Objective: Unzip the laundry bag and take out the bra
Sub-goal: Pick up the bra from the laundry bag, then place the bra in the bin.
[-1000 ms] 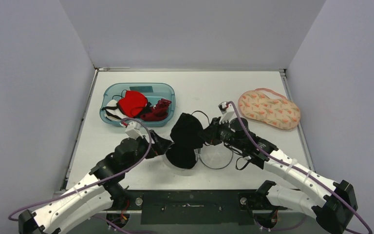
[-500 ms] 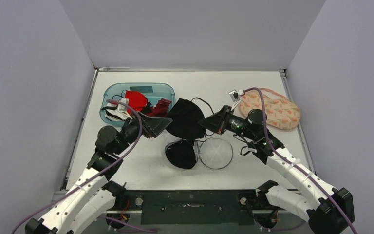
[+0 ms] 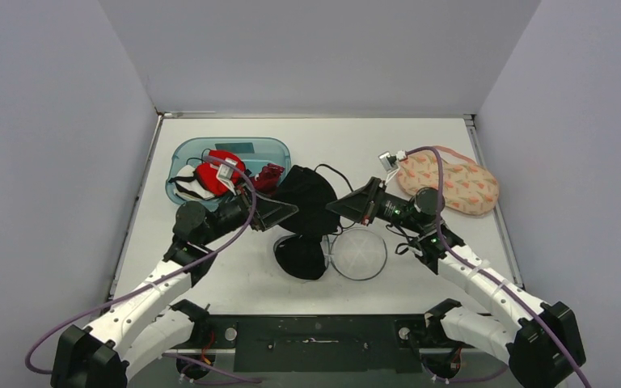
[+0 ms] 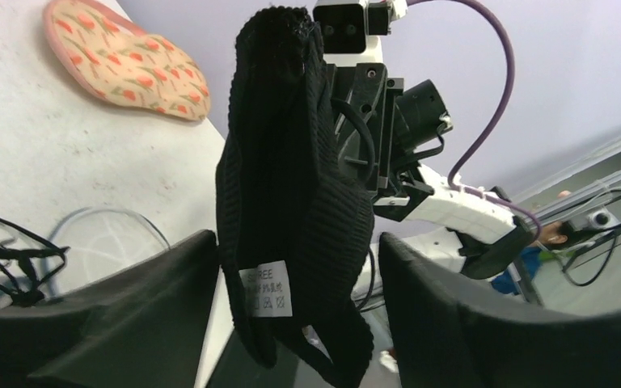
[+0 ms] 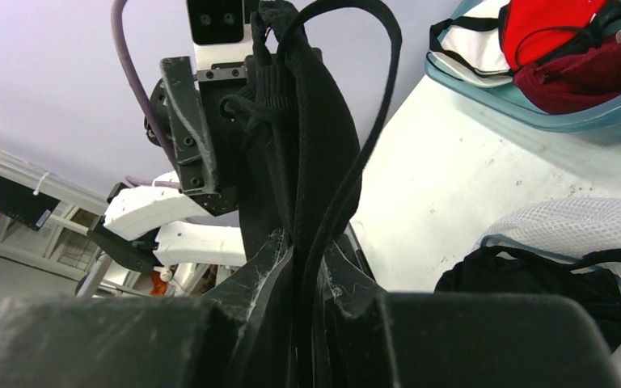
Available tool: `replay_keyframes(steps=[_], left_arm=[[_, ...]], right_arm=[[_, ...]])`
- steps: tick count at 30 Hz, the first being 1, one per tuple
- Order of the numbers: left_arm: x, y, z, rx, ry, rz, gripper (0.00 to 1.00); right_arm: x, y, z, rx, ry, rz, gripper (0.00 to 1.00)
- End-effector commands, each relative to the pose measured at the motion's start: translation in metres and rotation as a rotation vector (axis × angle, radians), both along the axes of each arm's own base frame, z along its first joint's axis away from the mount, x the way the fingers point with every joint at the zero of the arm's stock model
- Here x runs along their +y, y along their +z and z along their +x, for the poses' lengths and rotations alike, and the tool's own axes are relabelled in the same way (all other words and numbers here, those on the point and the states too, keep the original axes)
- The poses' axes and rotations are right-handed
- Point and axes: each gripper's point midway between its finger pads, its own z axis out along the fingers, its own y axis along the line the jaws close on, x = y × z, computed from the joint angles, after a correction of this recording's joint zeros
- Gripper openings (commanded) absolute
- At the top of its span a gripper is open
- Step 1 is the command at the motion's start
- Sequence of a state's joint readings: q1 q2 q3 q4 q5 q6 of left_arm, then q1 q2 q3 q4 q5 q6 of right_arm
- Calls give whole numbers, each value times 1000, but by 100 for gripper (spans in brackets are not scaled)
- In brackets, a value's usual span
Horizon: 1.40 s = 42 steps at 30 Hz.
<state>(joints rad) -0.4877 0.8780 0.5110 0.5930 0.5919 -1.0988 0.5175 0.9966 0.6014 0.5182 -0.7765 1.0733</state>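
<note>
Low at frame centre, the laundry bag (image 3: 358,253) lies on the table (image 3: 420,145). Just above it the black bra (image 3: 307,198) hangs with its long axis downward, pinched in my right gripper (image 3: 333,207). From the left, my left gripper (image 3: 289,212) straddles it, jaws wide, gripping nothing. Only the left wrist view shows a gap on either side of the cloth.

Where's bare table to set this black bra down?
Widest free patch: the far strip of the table, between the blue bin and the patterned pouch. A smaller patch lies in front of the bin. The centre is crowded: mesh laundry bag, black bra, left gripper, right gripper.
</note>
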Motion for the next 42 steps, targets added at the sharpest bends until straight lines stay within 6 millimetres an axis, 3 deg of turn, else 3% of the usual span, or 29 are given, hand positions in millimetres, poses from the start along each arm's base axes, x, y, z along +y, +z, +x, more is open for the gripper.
replay_keyframes(steps=[1,6,10,11,12,18,26,28,33,37,42], left_arm=[[-4,17,-4,-76,-40,-18,60],[-5,20,-2,-81,-32,-20,24],[1,23,9,-72,44,-6,0],[3,23,12,-66,71,-2,0],[5,23,15,-58,96,2,0],[25,41,33,-40,257,-15,0],[77,35,94,88,585,154,0],[95,29,110,126,648,177,0],[150,-2,149,228,792,190,0],[177,-41,173,317,858,204,0],[203,-89,197,377,964,345,0]], right_arm=[[2,19,-2,-69,28,66,5],[2,10,3,-62,0,15,8],[2,1,6,-112,-53,-159,88],[1,1,5,-130,-65,-195,95],[0,0,5,-140,-74,-225,90],[-27,-5,7,-222,-221,-453,90],[-73,2,0,-294,-422,-495,90],[-82,-8,1,-282,-468,-496,90],[-88,-44,3,-218,-509,-502,90],[-83,-75,2,-166,-491,-487,90],[-76,-99,0,-134,-461,-485,90]])
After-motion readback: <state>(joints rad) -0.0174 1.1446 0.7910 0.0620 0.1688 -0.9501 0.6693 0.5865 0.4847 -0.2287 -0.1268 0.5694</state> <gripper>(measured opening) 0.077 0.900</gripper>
